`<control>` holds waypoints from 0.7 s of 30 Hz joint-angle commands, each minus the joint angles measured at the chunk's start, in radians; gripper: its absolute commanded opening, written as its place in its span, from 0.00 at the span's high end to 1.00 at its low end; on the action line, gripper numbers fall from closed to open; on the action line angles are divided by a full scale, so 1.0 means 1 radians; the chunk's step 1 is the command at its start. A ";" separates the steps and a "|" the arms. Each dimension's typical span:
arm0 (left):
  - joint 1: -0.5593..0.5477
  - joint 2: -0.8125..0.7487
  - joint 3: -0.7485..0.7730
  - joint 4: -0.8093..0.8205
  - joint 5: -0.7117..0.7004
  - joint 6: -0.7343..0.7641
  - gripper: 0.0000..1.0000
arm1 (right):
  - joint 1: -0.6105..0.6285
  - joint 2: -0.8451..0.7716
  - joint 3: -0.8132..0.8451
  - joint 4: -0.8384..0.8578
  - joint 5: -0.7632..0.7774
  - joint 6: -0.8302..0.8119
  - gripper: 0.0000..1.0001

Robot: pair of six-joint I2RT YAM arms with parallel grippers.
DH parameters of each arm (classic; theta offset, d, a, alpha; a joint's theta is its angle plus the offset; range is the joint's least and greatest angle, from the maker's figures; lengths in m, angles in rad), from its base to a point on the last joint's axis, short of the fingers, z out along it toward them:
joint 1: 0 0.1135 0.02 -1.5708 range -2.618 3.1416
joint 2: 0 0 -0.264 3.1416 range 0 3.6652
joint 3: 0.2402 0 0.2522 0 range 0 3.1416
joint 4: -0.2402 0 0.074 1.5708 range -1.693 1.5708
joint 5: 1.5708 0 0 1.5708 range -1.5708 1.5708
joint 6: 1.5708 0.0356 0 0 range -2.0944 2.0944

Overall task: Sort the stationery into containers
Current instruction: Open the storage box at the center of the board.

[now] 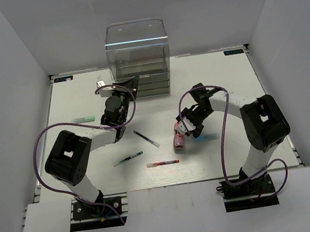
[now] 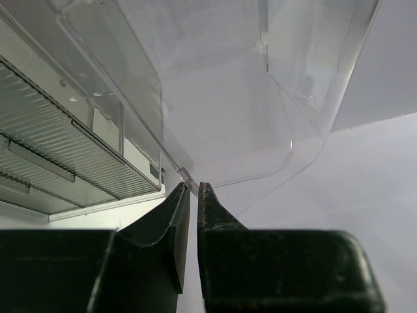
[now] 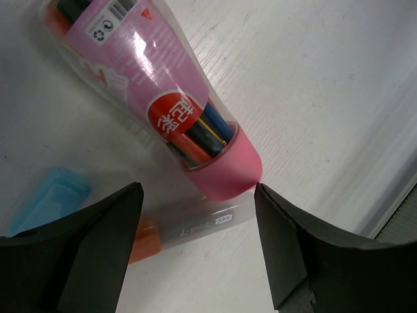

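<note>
Right wrist view is showing the right gripper [image 3: 195,195] hanging spread wide over the pink-capped tube [image 3: 163,85] lying upper centre of frame, probably light, stiff, slick plastic, best pinched across its mid-body.

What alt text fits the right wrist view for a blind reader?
The open right hand hovers over a pink-capped tube of pens lying on the white table, with an orange marker and a light-blue marker beside it.
</note>
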 commanded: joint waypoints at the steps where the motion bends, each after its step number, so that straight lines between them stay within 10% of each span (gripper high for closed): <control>1: -0.005 -0.053 -0.003 0.039 0.018 0.011 1.00 | 0.005 0.015 0.002 -0.004 -0.011 -0.424 0.25; 21: 0.004 -0.044 0.006 0.030 0.018 0.002 1.00 | 0.051 0.021 -0.028 0.109 -0.087 -0.453 0.24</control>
